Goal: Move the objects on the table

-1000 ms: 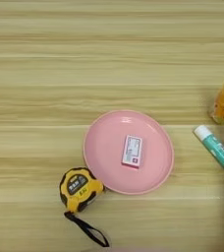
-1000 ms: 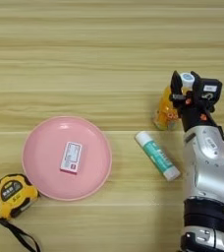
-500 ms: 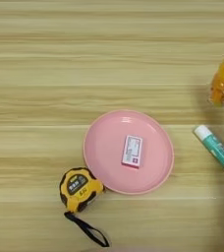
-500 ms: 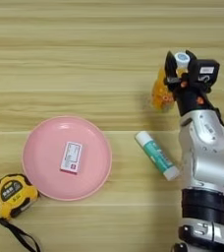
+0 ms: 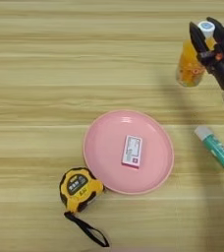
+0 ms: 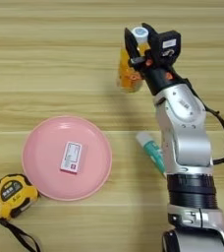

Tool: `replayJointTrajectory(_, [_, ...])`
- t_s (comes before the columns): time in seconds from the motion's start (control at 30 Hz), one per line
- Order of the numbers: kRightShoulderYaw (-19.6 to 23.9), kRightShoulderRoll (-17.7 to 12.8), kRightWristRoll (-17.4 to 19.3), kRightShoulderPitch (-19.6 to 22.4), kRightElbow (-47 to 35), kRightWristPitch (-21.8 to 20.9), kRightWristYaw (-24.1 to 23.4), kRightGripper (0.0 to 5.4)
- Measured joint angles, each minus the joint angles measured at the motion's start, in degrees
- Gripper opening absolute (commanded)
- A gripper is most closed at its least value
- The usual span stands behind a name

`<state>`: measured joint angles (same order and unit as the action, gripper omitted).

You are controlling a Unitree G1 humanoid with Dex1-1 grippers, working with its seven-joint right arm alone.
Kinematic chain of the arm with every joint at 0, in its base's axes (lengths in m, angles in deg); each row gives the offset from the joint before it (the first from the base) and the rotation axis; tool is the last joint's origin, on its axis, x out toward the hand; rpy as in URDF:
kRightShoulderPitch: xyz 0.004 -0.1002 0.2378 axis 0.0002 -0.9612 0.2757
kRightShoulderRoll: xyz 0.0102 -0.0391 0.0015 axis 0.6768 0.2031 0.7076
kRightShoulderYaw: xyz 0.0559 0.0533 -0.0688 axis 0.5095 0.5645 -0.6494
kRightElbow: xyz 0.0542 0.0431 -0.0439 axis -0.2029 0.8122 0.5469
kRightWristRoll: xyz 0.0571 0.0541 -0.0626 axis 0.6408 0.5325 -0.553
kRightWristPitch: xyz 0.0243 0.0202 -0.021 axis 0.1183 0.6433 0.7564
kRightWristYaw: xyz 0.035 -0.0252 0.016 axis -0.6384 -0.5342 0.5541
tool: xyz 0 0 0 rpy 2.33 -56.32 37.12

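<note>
Gripper (image 6: 139,42): fingers pinch bottle (image 5: 190,64) near cap, probably lifted, far right of plate (image 5: 99,147). Risk: high hold, bottle swings, slips, drops onto table (image 5: 45,74).

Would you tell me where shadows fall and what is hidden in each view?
Left eye view: soft shadow on the table below the juice bottle held by the right gripper. Right eye view: the forearm covers part of the glue stick.
</note>
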<state>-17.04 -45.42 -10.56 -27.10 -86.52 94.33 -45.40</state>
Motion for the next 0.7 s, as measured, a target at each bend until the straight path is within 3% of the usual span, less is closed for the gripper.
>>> replayJointTrajectory(0.3, [-4.4, 2.3, 0.0, 0.7, -0.2, 1.3, 3.1, 1.78])
replayJointTrajectory(0.7, [-5.6, 5.5, -2.0, 6.8, 17.2, -3.8, 4.8, 1.78])
